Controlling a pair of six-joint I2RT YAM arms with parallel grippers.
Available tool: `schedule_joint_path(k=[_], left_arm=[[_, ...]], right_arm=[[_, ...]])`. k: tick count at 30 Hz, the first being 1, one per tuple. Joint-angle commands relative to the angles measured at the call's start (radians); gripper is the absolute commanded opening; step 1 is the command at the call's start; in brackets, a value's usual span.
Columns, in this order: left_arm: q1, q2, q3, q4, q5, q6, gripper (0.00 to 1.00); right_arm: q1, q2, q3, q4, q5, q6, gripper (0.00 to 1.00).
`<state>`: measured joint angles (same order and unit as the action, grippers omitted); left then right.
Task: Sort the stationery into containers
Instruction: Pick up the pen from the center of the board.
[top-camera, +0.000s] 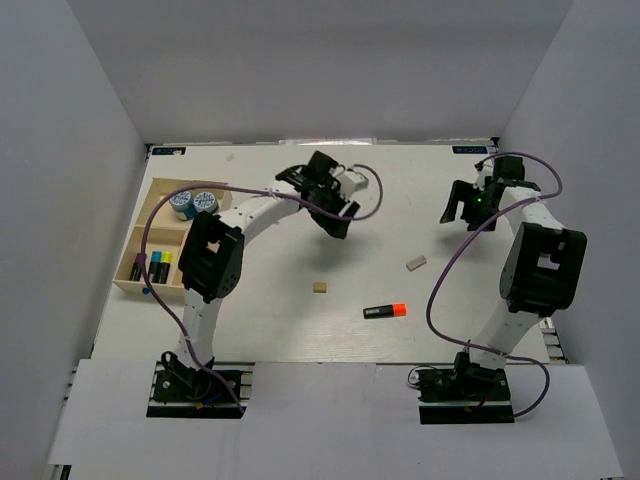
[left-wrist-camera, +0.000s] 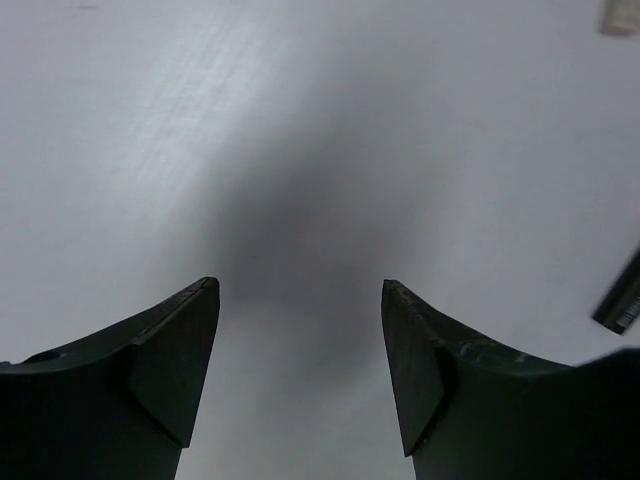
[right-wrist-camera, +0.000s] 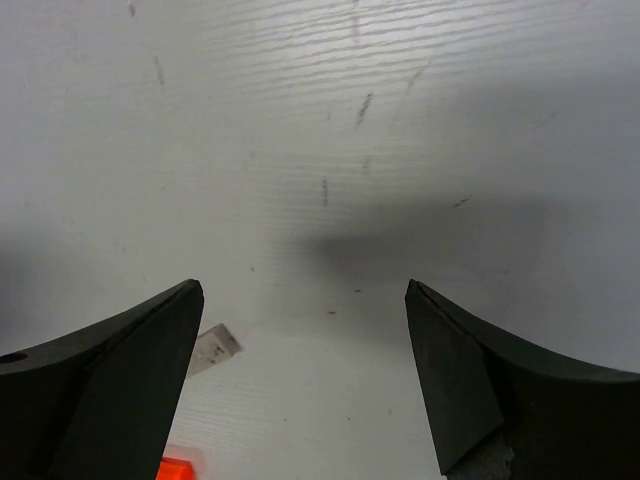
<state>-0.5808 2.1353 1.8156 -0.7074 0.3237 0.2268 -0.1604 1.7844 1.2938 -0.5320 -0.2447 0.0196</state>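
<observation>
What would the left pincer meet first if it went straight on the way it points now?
Most likely the bare table: nothing lies between the left pincer's open fingers; the highlighter sits aside.

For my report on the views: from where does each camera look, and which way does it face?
Top external: above and behind the bases, facing down at the table; both arms show.
Left wrist: on the left arm, facing down at the table; open left gripper shows.
Right wrist: on the right arm, facing down; open right gripper shows.
Shared: top and right wrist both show the grey eraser and orange-capped highlighter.
</observation>
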Motion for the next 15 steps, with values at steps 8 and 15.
schedule_joint_path(k=[8, 15], left_arm=[[-0.373, -0.328, -0.354, 0.155, -0.009, 0.057, 0.76], [-0.543, -0.250, -0.372, 0.180, -0.098, 0.138, 0.74]], right_arm=[[-0.113, 0.046, 0.070, -0.025, -0.139, 0.032, 0.86], [-0.142, 0.013, 0.048, -0.025, -0.189, 0.037, 0.86]])
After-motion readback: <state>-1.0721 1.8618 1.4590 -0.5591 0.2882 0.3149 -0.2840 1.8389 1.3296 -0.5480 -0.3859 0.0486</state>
